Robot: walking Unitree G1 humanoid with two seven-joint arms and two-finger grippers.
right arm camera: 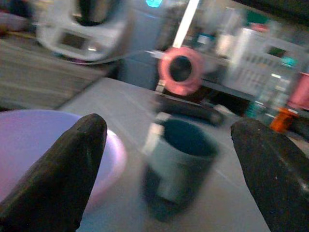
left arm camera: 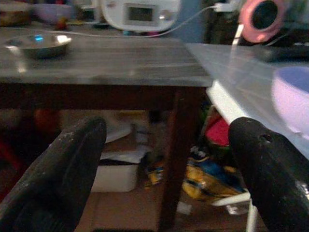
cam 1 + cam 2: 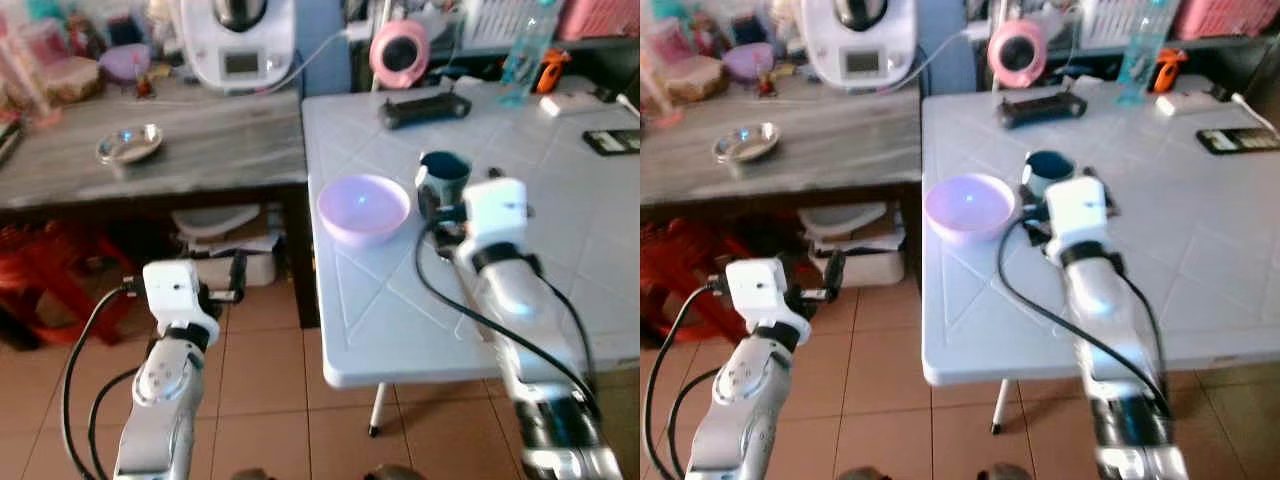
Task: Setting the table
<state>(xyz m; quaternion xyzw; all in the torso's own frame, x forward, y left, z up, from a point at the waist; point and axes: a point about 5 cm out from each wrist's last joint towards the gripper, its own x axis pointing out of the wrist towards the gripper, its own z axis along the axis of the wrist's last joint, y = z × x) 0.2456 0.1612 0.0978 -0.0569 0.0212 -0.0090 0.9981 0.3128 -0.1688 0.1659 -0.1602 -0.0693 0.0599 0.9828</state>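
A: Right gripper (image 1: 164, 140) spread, teal mug (image 1: 179, 162) between its fingers, untouched, on white desk (image 3: 560, 220); lavender bowl (image 3: 363, 208) at nine o'clock.

B: Risk: fingers sweeping wide knock the bowl. Left gripper (image 2: 164, 159) spread, idle.

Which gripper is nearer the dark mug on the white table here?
Right. The right gripper is over the white table, open, with the mug just ahead between its fingers. The left gripper hangs off the table edge, above the floor.
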